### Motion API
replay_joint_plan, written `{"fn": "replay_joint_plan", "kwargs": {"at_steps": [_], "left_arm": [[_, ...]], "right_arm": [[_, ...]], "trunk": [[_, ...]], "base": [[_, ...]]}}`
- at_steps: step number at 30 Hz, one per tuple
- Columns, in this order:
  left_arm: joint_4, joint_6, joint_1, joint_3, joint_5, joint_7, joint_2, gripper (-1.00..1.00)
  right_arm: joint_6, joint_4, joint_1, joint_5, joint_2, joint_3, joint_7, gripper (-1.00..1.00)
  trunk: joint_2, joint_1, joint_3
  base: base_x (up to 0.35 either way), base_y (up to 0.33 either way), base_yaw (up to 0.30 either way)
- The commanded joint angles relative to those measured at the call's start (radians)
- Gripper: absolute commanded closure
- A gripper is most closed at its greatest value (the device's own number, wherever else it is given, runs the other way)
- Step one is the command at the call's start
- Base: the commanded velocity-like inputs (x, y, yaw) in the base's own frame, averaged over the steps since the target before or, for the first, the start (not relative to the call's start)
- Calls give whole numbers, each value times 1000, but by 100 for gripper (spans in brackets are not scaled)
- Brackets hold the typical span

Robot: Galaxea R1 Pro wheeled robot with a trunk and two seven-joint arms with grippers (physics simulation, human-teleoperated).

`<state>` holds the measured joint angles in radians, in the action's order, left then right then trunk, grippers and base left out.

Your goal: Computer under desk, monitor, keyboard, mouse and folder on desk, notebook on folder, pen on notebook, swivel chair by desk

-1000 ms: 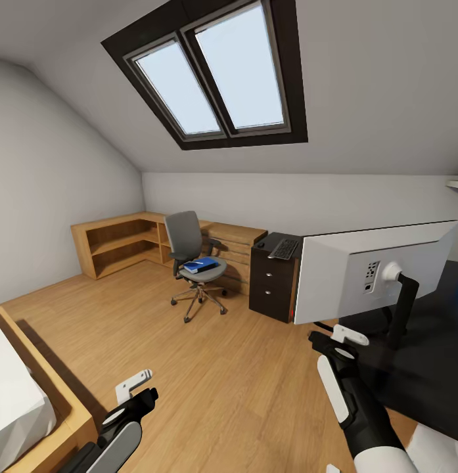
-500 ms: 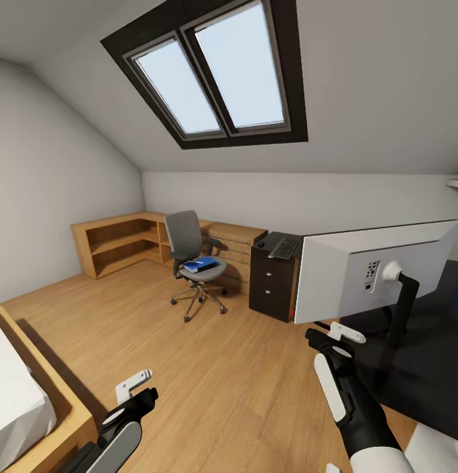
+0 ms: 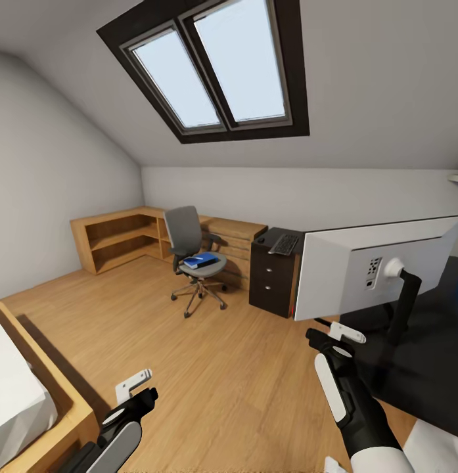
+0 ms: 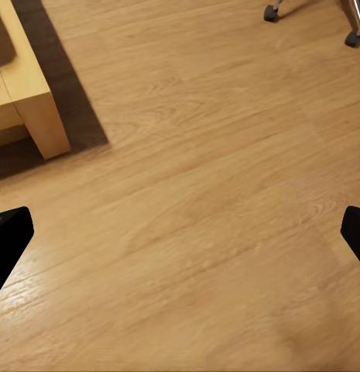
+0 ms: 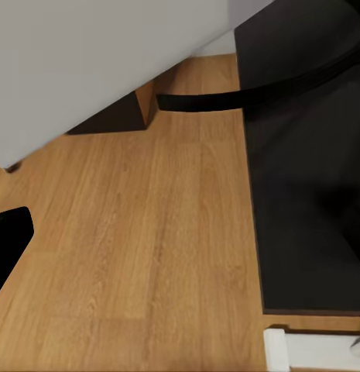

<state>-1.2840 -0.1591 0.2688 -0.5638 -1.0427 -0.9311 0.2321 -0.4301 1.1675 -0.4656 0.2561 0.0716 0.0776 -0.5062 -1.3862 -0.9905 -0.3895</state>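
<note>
The grey swivel chair [image 3: 189, 249] stands across the room with the blue folder [image 3: 201, 260] on its seat. To its right a black drawer cabinet [image 3: 273, 279] carries the keyboard [image 3: 284, 244] and a small dark object, maybe the mouse [image 3: 260, 241]. The white-backed monitor [image 3: 380, 266] stands on the black desk [image 3: 429, 368] at the right. My left gripper [image 3: 135, 391] hangs open above bare floor, fingertips [image 4: 9, 236] far apart. My right gripper [image 3: 335, 337] is open beside the desk's edge, just below the monitor. I cannot make out the notebook, pen or computer.
A bed with a wooden frame [image 3: 38, 401] sits at the lower left. Low wooden shelves [image 3: 117, 238] and a wooden drawer unit [image 3: 236, 238] line the far wall under a skylight. Wooden floor [image 3: 209, 355] stretches between me and the chair. Chair casters [image 4: 272, 12] show in the left wrist view.
The whole picture has shifted slightly, so the camera moved; the chair, cabinet and monitor keep their places. Both grippers stay as they were.
</note>
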Motion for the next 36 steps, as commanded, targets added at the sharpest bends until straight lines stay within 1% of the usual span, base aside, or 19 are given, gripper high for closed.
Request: {"fn": "replay_joint_plan", "kwargs": {"at_steps": [1, 7, 36], "left_arm": [[-1, -5, 1, -2, -2, -6, 1, -100], [-1, -5, 1, -3, -2, -6, 1, -100], [-1, -5, 1, -2, -2, -6, 1, -100]], "right_arm": [[-3, 1, -1, 8, 1, 1, -5, -100], [-3, 1, -1, 8, -1, 2, -4, -100], [-1, 1, -1, 5, -3, 2, -3, -100]], "trunk": [[-1, 0, -3], [-1, 0, -12], [-1, 0, -50]], "base": [[0, 0, 0], [0, 0, -58], [0, 0, -169]]}}
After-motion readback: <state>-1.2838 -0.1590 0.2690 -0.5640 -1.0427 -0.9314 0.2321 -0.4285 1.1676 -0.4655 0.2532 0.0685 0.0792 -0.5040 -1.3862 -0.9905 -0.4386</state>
